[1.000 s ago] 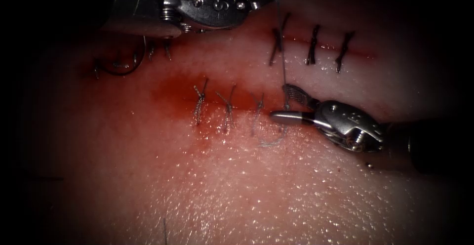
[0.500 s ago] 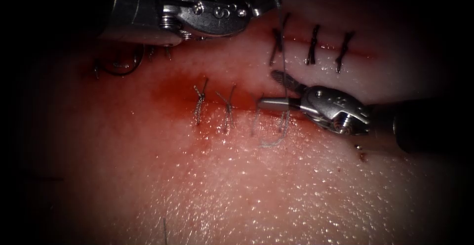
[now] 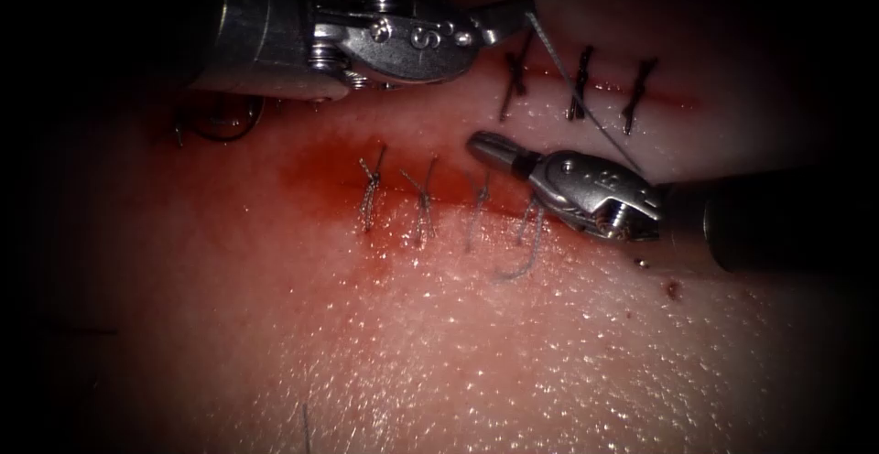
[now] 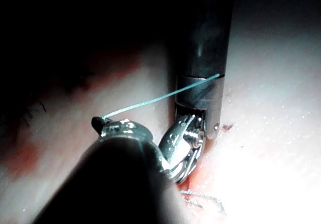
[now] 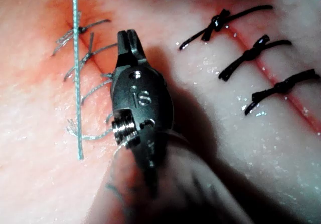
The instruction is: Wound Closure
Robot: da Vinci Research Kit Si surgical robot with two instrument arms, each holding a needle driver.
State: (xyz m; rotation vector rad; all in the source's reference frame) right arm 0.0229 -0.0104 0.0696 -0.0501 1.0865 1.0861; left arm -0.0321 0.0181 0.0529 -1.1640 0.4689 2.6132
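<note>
Left tool [image 3: 513, 10]: jaws closed on thread [image 3: 572, 88], above cut [image 3: 439, 189]. Right tool [image 3: 485, 145]: jaws closed, empty, over cut's right end. Needle [image 3: 220, 129]: on tissue [image 3: 513, 353], left of cut.

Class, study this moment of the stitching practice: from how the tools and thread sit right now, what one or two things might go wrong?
1. The left tool has its jaws shut on the thread, whose loose end sticks out in front of the right tool. The loose end might catch on the right tool.

2. The right tool's jaws look shut and hold nothing, with the tip close above the stitches along the cut. It might snag one.
</note>
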